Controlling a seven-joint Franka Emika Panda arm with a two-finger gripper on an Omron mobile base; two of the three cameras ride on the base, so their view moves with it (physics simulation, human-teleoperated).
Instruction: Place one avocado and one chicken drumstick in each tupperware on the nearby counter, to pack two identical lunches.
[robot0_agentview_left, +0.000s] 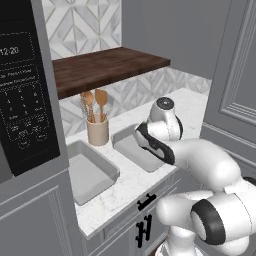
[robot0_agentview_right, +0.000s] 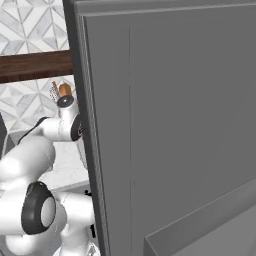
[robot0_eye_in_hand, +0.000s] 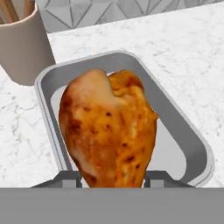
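Two tupperwares lie on the counter (robot0_agentview_left: 125, 187) in the left base view: one tupperware (robot0_agentview_left: 90, 172) at the centre left of the frame and the second tupperware (robot0_agentview_left: 135, 147) just right of it, partly hidden behind the white arm. Between them, a little higher in the frame, stands one beige crock (robot0_agentview_left: 98, 131) with wooden utensils (robot0_agentview_left: 95, 104) in it. One dark wooden shelf (robot0_agentview_left: 107, 67) runs across the upper part of this view, and a black microwave panel (robot0_agentview_left: 22, 90) fills the left edge.

The hand view shows one chicken drumstick (robot0_eye_in_hand: 107, 131), large in the centre of the frame. The gripper (robot0_eye_in_hand: 111, 179) is clenched on it: the two dark finger tips stand at the bottom of the frame on both sides of its lower part. The long axis of the drumstick runs from bottom to top of this frame, with the fat rounded end towards the top; the thin end cannot be seen. Behind the drumstick a tupperware (robot0_eye_in_hand: 192, 148) lies with its bare floor, and the crock (robot0_eye_in_hand: 22, 48) is in the upper left corner.

The right base view is mostly covered by a big grey cabinet panel (robot0_agentview_right: 170, 125). At its upper left, the top of the wooden utensils appears above the wrist of the arm.
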